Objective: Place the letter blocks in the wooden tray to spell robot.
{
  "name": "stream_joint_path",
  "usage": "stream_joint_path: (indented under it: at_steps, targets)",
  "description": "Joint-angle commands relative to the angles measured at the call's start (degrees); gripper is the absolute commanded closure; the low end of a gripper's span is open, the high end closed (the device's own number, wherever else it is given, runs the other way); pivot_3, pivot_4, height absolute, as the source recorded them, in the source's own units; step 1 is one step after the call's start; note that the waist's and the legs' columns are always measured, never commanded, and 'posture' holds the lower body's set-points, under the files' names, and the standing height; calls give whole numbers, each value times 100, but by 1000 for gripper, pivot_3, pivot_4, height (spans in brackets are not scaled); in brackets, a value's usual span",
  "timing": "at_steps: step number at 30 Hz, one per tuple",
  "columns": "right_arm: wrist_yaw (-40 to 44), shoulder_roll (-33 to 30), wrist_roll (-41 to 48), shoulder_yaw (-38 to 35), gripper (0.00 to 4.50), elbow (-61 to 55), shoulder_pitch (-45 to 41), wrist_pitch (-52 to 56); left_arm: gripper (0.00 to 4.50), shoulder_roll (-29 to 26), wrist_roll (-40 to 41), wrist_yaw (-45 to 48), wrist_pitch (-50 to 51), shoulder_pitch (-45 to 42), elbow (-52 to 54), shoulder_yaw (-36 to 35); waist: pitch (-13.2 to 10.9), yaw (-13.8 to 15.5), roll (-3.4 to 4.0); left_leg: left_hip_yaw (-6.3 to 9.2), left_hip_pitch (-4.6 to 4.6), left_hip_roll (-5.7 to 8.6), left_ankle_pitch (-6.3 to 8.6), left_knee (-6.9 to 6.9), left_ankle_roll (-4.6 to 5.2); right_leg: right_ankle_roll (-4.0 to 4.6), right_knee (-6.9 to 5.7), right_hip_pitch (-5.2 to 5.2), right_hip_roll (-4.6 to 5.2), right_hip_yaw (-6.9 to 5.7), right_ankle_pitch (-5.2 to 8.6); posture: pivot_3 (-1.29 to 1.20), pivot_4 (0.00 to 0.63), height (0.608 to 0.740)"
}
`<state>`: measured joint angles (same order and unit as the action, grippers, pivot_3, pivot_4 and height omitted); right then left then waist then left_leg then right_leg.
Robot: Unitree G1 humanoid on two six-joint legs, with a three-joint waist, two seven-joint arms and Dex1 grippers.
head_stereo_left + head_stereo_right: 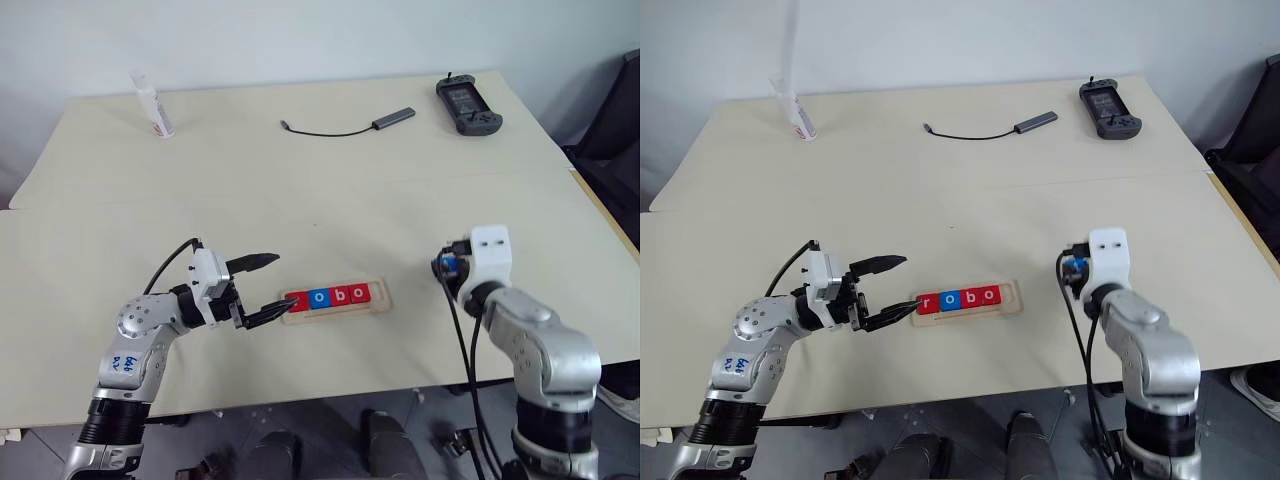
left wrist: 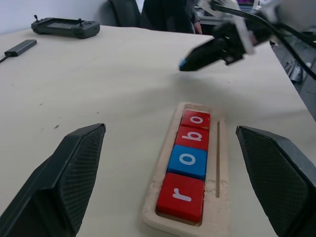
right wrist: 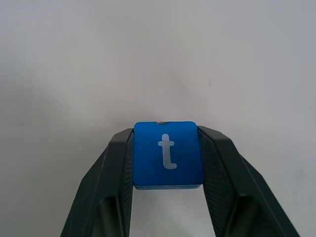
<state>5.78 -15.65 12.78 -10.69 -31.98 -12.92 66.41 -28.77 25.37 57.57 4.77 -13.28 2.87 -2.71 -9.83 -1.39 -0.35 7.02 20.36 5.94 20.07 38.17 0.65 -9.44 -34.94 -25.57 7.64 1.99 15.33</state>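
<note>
Four letter blocks (image 2: 188,165) already read r, o, b, o in the wooden tray (image 1: 378,302). Ahead of the spread, empty left gripper (image 1: 262,290) sits the tray's near end. The right gripper (image 3: 167,163) pinches the blue t block (image 3: 168,154); lowered tilted, it could jam against the last o.

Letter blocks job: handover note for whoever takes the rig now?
Right gripper: shut on the blue t block, held off the table, to the right of the wooden tray.
Left gripper: open, empty, at the tray's left end, one of its fingers at that end; contact unclear.
Tray: r, o, b, o seated in order from the left; last slot on the right is free.
Done: four of five blocks.
Left: set t in the right-end slot, release.
</note>
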Motion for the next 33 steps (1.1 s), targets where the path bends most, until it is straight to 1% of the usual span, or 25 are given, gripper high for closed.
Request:
stream_joint_path:
  at_steps: [1,3,4,5,7,9,11,12,13,14,16,17,19,20,22,24,27,31,33]
  targets:
    - [-190,61,-124,103,3025,-460,166,-76,0,20,43,94,-94,-72,-18,1,0,-8,0,-2,0,1,0,2,0,0,0,0,0,1,0,0,150,740]
    - [-150,230,-14,147,3025,-466,164,-142,0,22,57,128,-74,-99,-47,13,0,-4,0,-4,-2,0,0,4,0,0,-2,1,-1,3,0,0,150,740]
    - [-61,179,10,257,2274,-493,137,-199,0,11,65,153,-62,-105,-53,16,0,-4,0,-4,-2,-1,0,4,0,0,-2,1,-2,3,0,0,150,740]
    - [-17,128,-6,303,2002,-511,97,-258,0,1,75,172,-58,-105,-62,9,0,-6,0,-4,-2,-3,0,3,-1,0,-2,0,-3,2,0,0,150,740]
    - [233,-167,25,265,1316,-483,-5,-366,0,-26,88,204,-57,-94,-62,-21,0,-4,0,-4,-2,-3,0,3,0,0,-2,0,-3,3,0,0,150,740]
    - [723,-616,177,139,681,-338,-79,-564,0,-54,86,229,-69,-89,-78,-58,0,2,0,-3,-2,2,0,3,1,0,0,1,1,3,0,0,150,740]
    - [1273,-1308,232,6,681,81,-169,-817,0,-82,81,247,-74,-79,-77,-89,0,19,0,-2,-2,3,2,2,4,0,5,3,1,2,0,0,150,740]
    - [1444,-1543,244,-15,681,244,-193,-918,0,-92,83,253,-74,-74,-73,-95,0,38,0,-2,-2,3,2,2,5,0,7,4,1,1,0,0,150,740]
    - [1654,-1785,248,24,681,424,-223,-1098,0,-110,84,269,-87,-73,-88,-107,0,66,0,-3,-2,3,3,2,6,0,11,7,1,0,0,0,150,740]
    - [2063,-2101,299,96,681,671,-290,-1367,0,-131,84,277,-98,-66,-94,-118,0,93,0,-2,-2,2,3,1,6,0,15,7,0,-3,0,0,150,740]
    - [3299,-2799,454,294,681,1198,-380,-2149,0,-162,82,283,-108,-36,-65,-136,-1,120,0,-5,-2,-1,3,-1,6,0,19,6,0,-4,0,0,150,740]
    - [3953,-3131,427,465,681,1472,-371,-2754,0,-170,81,281,-106,-27,-49,-144,-1,120,0,-11,-2,0,4,-2,7,-1,23,6,0,-3,0,0,150,740]
    - [5018,-3621,265,836,681,2019,-378,-3920,0,-180,79,285,-98,-20,-19,-149,-1,119,0,-15,-2,-6,5,-3,8,-2,36,8,-4,-5,0,0,150,740]
    - [5398,-3779,174,995,681,2298,-424,-4402,0,-183,76,287,-97,-21,-12,-151,-1,116,0,-17,-2,-6,5,-3,8,-2,39,8,-4,-5,0,0,150,740]
    - [6011,-3958,-38,1308,681,2924,-650,-5221,0,-181,74,279,-82,-10,37,-148,-2,109,-1,-19,-3,-11,6,-1,7,-3,42,9,-7,-6,-1,0,150,740]
    - [6405,-3921,-175,1537,681,3541,-1009,-5751,0,-178,71,267,-77,2,78,-146,-2,110,-1,-21,-3,-12,5,1,6,-3,43,9,-7,-6,-1,0,150,740]
    - [6817,-3783,-383,1855,681,4413,-1577,-6152,0,-184,77,237,-62,51,164,-159,-2,112,-1,-24,-3,-12,5,2,6,-3,47,7,-4,-5,-1,0,150,740]
    - [7103,-3621,-695,2125,681,5380,-2083,-6670,0,-205,83,177,-39,155,304,-194,-2,121,-1,-20,-3,-14,7,3,3,-3,47,7,-6,-9,-1,0,150,740]
    - [7272,-3572,-774,2215,1058,5698,-2249,-6748,0,-219,87,141,-21,198,367,-219,-2,127,0,-19,-3,-15,7,3,3,-3,48,8,-6,-10,-1,0,150,740]
